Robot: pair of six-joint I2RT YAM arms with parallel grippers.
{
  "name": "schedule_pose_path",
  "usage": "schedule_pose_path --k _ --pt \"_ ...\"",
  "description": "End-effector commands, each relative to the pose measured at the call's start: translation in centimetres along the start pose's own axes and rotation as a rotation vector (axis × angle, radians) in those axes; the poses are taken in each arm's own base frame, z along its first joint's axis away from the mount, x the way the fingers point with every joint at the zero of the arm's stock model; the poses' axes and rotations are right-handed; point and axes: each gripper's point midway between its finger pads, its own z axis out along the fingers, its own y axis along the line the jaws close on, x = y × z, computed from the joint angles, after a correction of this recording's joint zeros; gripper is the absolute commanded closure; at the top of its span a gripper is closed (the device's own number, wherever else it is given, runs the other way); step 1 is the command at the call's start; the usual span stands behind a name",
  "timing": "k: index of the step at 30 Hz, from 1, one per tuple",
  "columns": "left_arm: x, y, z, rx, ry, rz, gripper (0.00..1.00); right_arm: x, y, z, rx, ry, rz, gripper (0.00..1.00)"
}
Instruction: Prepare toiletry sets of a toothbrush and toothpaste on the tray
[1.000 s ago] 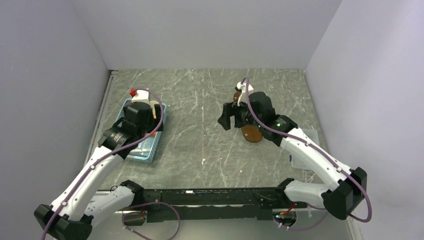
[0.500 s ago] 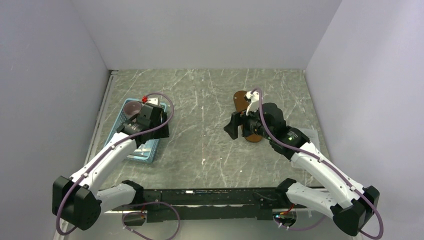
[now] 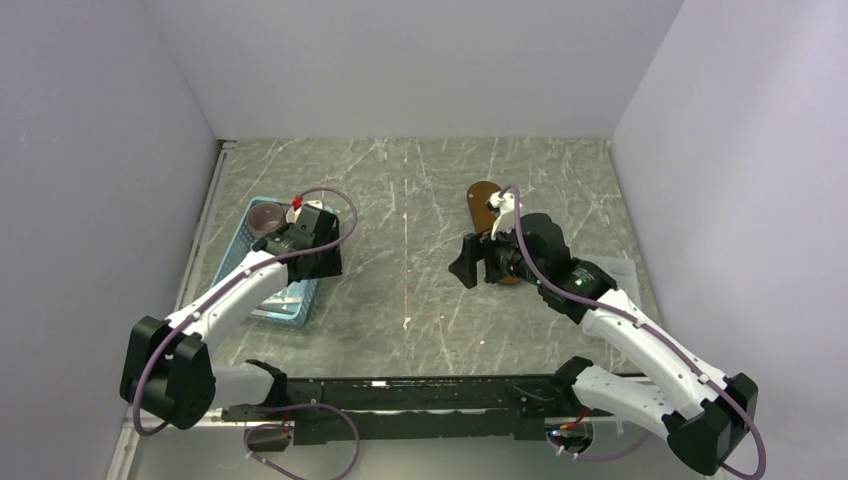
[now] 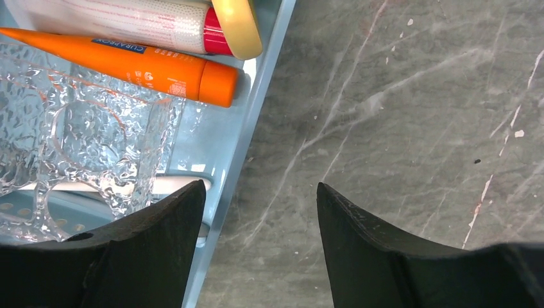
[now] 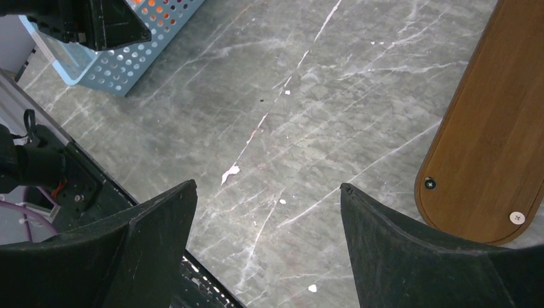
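Jaws on both arms stand apart, nothing between them. Left gripper hangs over the right-hand wall of the basket, with one finger above the inside and the other above the table. Toothpaste lies inside the basket, at the upper left of the left wrist view. Its cap points toward that wall, and it sits just below a white tube with a red band and a yellow cap. A clear rippled plastic holder lies just below the toothpaste. A thin white strip shows at the holder's lower edge; whether it is a toothbrush I cannot tell. In the top view the basket sits centre left and the tray right of centre, well apart. Right gripper hovers over the table just left of the tray's rounded end. That end fills the right edge of the right wrist view and shows two screws.
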Motion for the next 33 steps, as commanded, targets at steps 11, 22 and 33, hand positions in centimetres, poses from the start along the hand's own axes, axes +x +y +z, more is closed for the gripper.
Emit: schedule_pose_path --k 11,22,33 --pt "-1.7 -1.3 1.3 0.017 -0.029 -0.017 0.59 0.4 0.5 -0.3 -0.028 -0.008 0.007 0.18" --pt "-1.8 -1.5 1.4 0.025 -0.028 0.005 0.86 0.8 0.4 -0.2 -0.026 -0.005 0.021 0.18" --pt "-2.1 -4.5 1.4 0.071 -0.034 0.128 1.00 0.8 0.2 -0.8 -0.007 -0.007 0.021 0.18"
